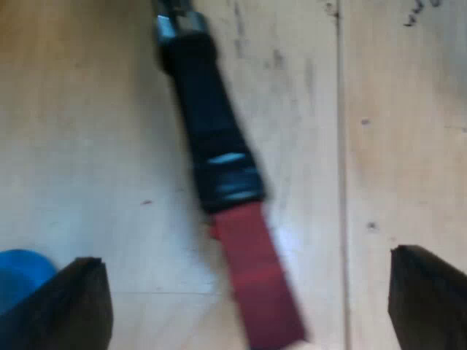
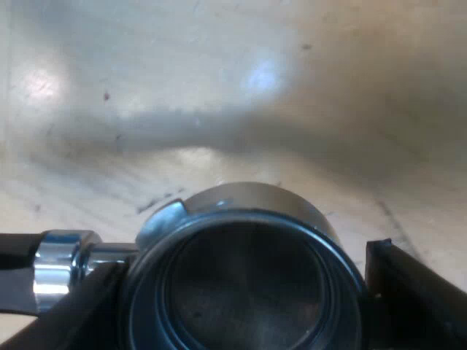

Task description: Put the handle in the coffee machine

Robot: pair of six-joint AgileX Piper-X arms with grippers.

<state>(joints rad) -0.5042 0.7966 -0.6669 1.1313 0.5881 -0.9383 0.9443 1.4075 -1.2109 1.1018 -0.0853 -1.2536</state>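
Looking steeply down from the left wrist, close above the holder (image 1: 219, 146) on the table (image 1: 408, 109). Peering from the right wrist, nearer yet, slanting across the holder's basket (image 2: 241, 284). Sharing the holder's chrome neck (image 1: 175, 25).

Warm, fairly bright light on the wooden table (image 2: 365, 73) — two pale glare patches beside a broad soft shadow band, small highlights on the chrome of the holder (image 2: 244, 208).
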